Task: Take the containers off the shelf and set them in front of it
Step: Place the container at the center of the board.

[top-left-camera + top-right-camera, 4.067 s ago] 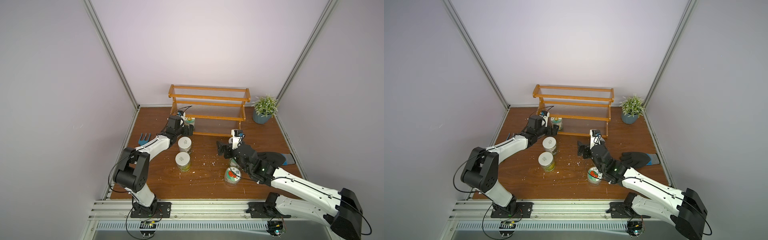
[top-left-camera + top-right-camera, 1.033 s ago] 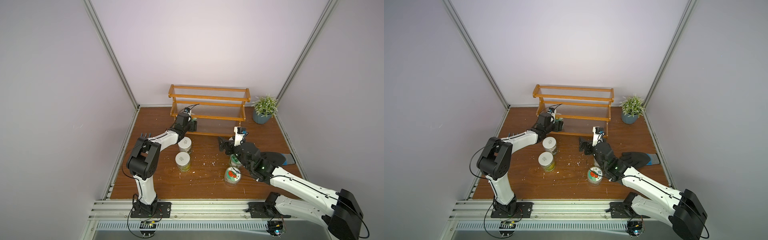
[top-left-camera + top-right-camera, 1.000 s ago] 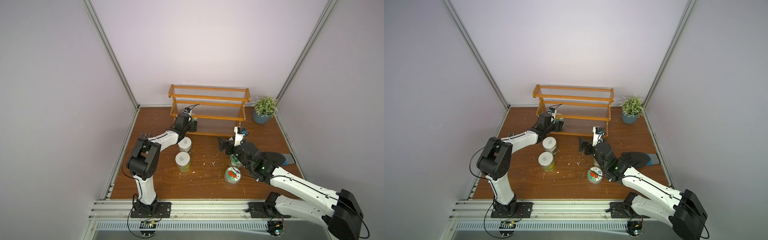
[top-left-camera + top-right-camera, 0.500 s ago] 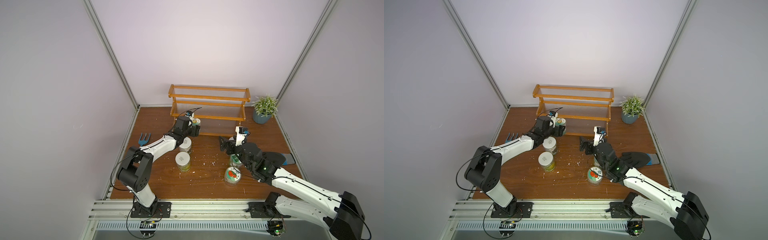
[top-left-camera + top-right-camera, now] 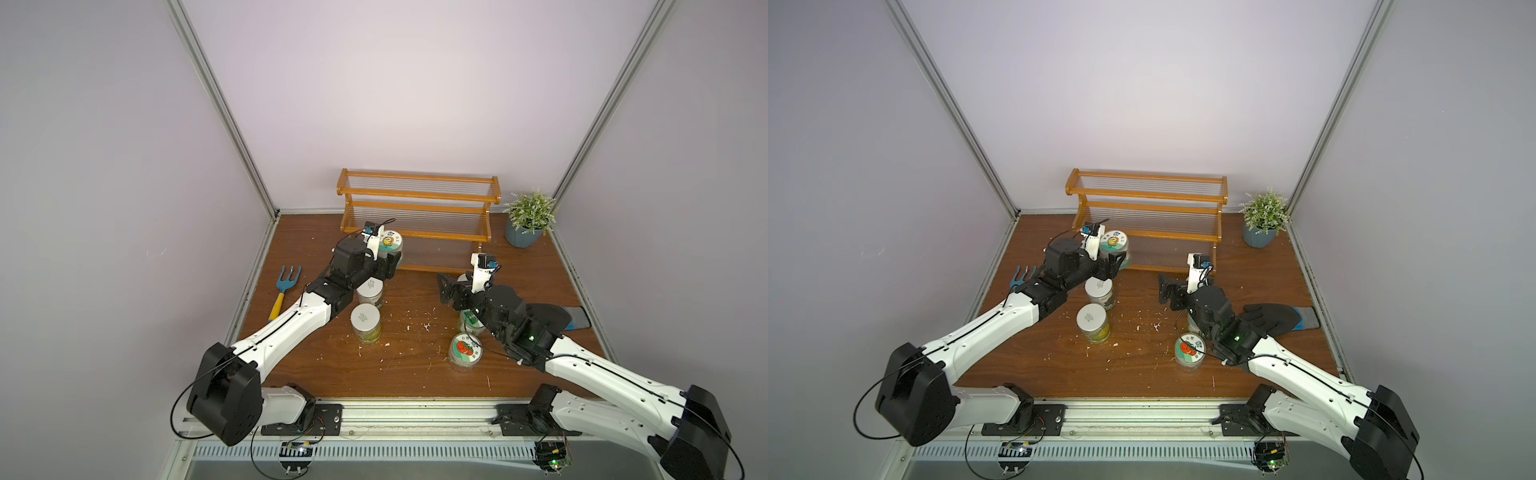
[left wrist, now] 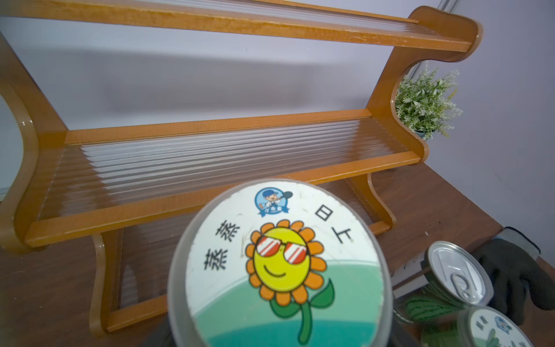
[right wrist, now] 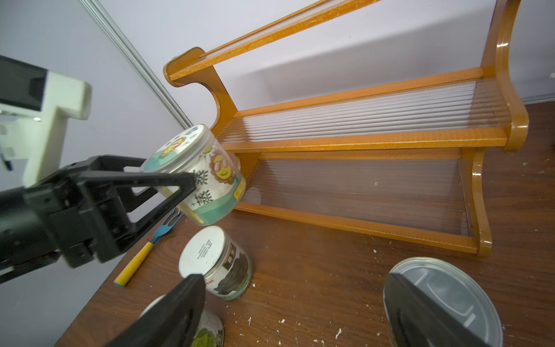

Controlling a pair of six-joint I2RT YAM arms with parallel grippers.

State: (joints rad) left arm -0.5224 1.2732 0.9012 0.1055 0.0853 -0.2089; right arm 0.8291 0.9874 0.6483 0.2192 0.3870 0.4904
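- My left gripper (image 5: 388, 264) has its jaws clenched on the sunflower jar (image 5: 390, 241), which is airborne and tilted just off the shelf (image 5: 419, 208), at its low left end.
- My right gripper (image 5: 446, 286) gapes empty near the watermelon tin (image 5: 469, 322).
- All three tiers look bare!
- Count: six containers. Five stand out front: tin, green-lidded jar, black-label jar (image 5: 370, 289), white-lidded can (image 5: 365, 318), red-fruit jar (image 5: 465, 348).
- Left to do: set this one down.

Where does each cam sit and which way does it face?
Both top views: high above the arm bases, looking down at the shelf; both arms show.
Left wrist: faces the shelf over the sunflower jar; arm nearly hidden.
Right wrist: faces the shelf; open right gripper in front, left gripper holding the jar.
Shared: jar, shelf.
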